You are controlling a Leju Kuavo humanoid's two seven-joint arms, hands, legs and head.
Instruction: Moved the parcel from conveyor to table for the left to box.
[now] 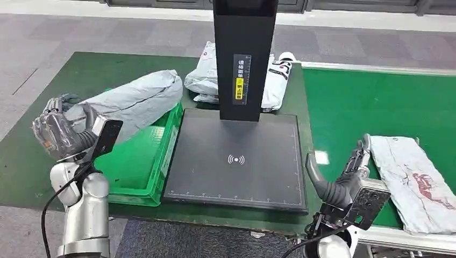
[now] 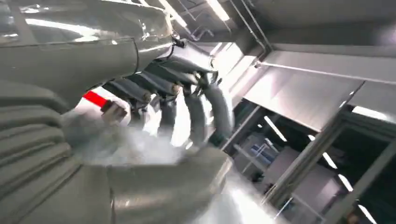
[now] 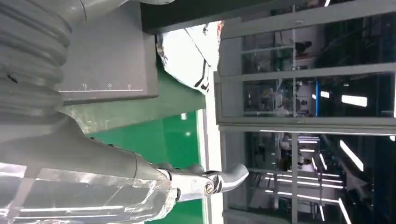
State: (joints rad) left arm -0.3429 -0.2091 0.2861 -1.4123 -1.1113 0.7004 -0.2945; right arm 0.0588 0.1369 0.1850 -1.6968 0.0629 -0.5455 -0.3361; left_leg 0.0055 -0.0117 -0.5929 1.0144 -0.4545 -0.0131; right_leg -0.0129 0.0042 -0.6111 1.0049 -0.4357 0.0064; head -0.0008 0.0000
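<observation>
Right hand (image 1: 352, 169) empty, fingers spread; left hand (image 1: 56, 131) gripping crinkled grey parcel (image 1: 137, 99) over green plastic crate (image 1: 142, 161).

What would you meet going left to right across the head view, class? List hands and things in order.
Left hand → grey parcel → green crate → black scanner pad → right hand → white parcel.

We look down from the head onto the table (image 1: 64, 161); wrist cameras sit close; head and right wrist share the scanner plate (image 1: 236, 161).
</observation>
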